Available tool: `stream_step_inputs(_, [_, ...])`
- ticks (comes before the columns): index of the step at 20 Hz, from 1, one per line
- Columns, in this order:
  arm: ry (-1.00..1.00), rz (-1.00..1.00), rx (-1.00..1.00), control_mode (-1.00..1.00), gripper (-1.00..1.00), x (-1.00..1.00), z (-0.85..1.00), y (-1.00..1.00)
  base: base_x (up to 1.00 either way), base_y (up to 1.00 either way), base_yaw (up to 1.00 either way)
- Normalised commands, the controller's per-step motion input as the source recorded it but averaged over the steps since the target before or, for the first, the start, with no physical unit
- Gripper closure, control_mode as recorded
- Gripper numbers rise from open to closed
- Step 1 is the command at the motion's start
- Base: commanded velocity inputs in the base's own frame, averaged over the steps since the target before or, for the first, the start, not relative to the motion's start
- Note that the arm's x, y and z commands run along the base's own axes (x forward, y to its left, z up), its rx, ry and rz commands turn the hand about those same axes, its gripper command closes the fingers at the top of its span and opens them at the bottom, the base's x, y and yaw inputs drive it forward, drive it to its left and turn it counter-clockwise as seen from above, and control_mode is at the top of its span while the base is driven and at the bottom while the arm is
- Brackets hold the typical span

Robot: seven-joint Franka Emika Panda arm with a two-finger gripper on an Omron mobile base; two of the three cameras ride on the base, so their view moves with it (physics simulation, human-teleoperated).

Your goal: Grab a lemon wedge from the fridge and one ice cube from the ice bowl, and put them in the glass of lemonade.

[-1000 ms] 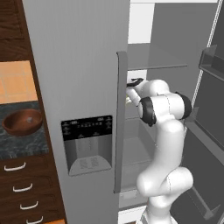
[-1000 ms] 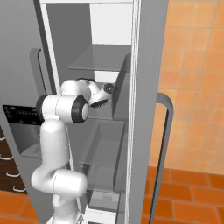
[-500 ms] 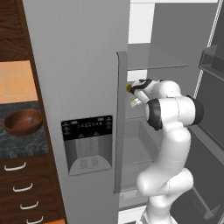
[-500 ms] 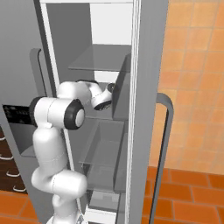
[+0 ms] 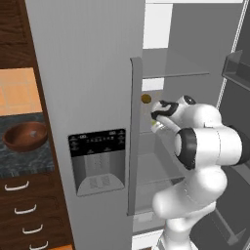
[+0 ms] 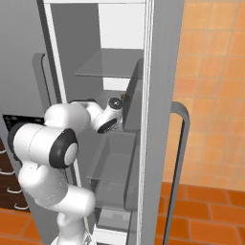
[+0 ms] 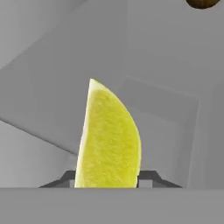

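Sitting upright between the jaws inside the fridge [image 5: 97, 73], the lemon wedge [image 7: 108, 138] is clamped on both sides.

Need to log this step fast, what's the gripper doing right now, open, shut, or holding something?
Gripper: shut on the lemon wedge, inside the fridge.

Inside tall silver-grey fridge [image 5: 88, 73]: open grey shelf space at 12 o'clock past pale yellow lemon wedge [image 7: 108, 138]; small round brown item [image 7: 202, 3] sits at 1 o'clock, well apart.
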Motion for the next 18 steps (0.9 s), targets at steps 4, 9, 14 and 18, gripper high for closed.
stream_step_inputs(4, [0.03,0.04,-0.06,-1.00,1.00,-1.00,0.35,0.11,0.00,0.00,0.00])
stream_step_inputs(9, [0.12,0.00,-0.01,-1.00,1.00,-1.00,0.69,0.00,0.00,0.00,0.00])
stream_step_inputs(14, [0.10,0.00,0.00,-1.00,1.00,-1.00,0.65,0.00,0.00,0.00,0.00])
stream_step_inputs(18, [-0.01,0.00,0.00,-1.00,1.00,-1.00,0.47,0.00,0.00,0.00,0.00])
